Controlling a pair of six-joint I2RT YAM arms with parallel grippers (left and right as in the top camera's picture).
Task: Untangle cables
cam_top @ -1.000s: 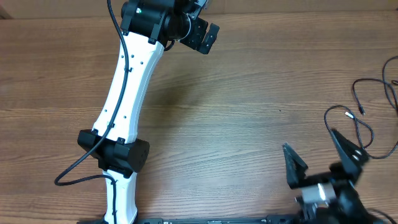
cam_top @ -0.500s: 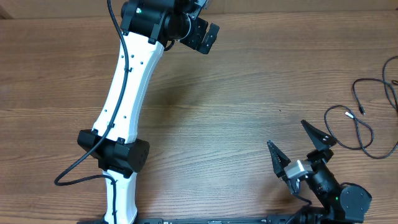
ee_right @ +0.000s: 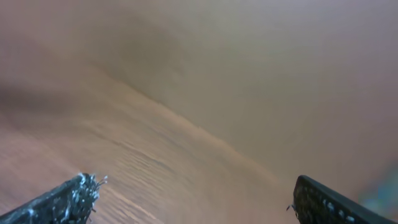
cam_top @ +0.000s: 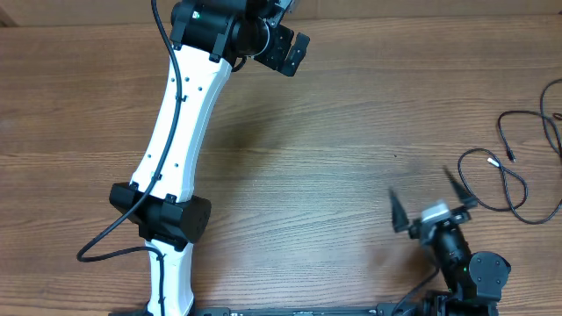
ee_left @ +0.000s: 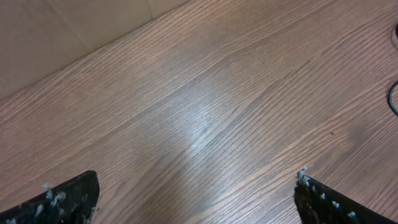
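Thin black cables lie at the table's right edge in the overhead view: one loose loop with a small plug tip [cam_top: 507, 183], and another strand [cam_top: 529, 121] curling off the edge behind it. My right gripper [cam_top: 423, 198] is open and empty, just left of the loop and not touching it. Its wrist view is blurred and shows wood and the table's far edge, with a grey-brown surface beyond, between the spread fingers [ee_right: 194, 183]. My left gripper [cam_top: 285, 46] is at the far top of the table, away from the cables. It is open and empty over bare wood [ee_left: 196, 179]. A thin black curve [ee_left: 392, 102] shows at the right edge of the left wrist view.
The left arm's white link [cam_top: 180, 123] runs from the front edge up to the top of the table, with its own thicker black cable [cam_top: 110, 241] looping at the lower left. The wooden table [cam_top: 334, 149] fills the view.
My right gripper has swung and turned near the front right, its fingers now pointing up-table, still open. The left arm and the cables have not moved.
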